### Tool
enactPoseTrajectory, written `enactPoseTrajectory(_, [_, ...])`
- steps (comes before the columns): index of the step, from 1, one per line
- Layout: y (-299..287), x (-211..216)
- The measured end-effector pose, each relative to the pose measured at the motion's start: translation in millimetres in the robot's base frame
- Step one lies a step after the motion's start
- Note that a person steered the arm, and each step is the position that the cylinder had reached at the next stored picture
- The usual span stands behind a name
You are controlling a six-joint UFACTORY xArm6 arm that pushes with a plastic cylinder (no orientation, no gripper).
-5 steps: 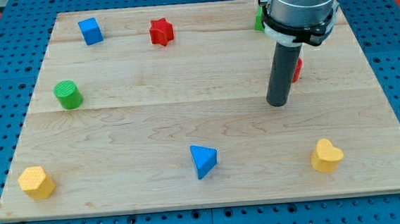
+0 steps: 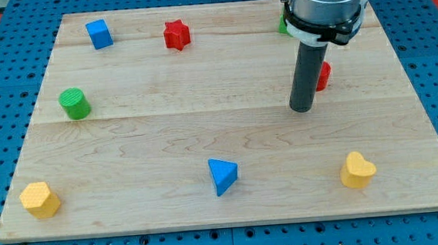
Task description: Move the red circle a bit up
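Note:
The red circle [image 2: 324, 76] lies at the board's right, mostly hidden behind my rod; only its right edge shows. My tip [image 2: 302, 110] rests on the wooden board [image 2: 204, 123], just below and left of the red circle. A green block [image 2: 282, 23] peeks out behind the arm near the view's top, its shape hidden.
A blue cube [image 2: 99, 33] and a red star [image 2: 176, 34] sit near the view's top. A green cylinder [image 2: 74, 103] is at the left. A yellow hexagon [image 2: 39, 199], a blue triangle [image 2: 223, 175] and a yellow heart [image 2: 358, 170] lie along the bottom.
My tip has shifted slightly up and left. The red circle shows a little more behind the rod. The other blocks have not moved.

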State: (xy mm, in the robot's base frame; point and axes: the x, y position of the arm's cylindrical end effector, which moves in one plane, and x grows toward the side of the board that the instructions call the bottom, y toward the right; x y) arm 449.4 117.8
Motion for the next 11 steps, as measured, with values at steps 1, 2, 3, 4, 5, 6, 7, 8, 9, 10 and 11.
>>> enactPoseTrajectory(1, [-1,0])
enactPoseTrajectory(2, [-1,-1])
enactPoseTrajectory(3, [-1,-4])
enactPoseTrajectory(4, [-1,-5])
enactPoseTrajectory(5, [-1,-7])
enactPoseTrajectory(6, [0,-9])
enactPoseTrajectory(7, [0,-9])
enactPoseTrajectory(8, [0,-9])
enactPoseTrajectory(9, [-2,-9])
enactPoseTrajectory(10, [15,-18])
enactPoseTrajectory(11, [26,-69])
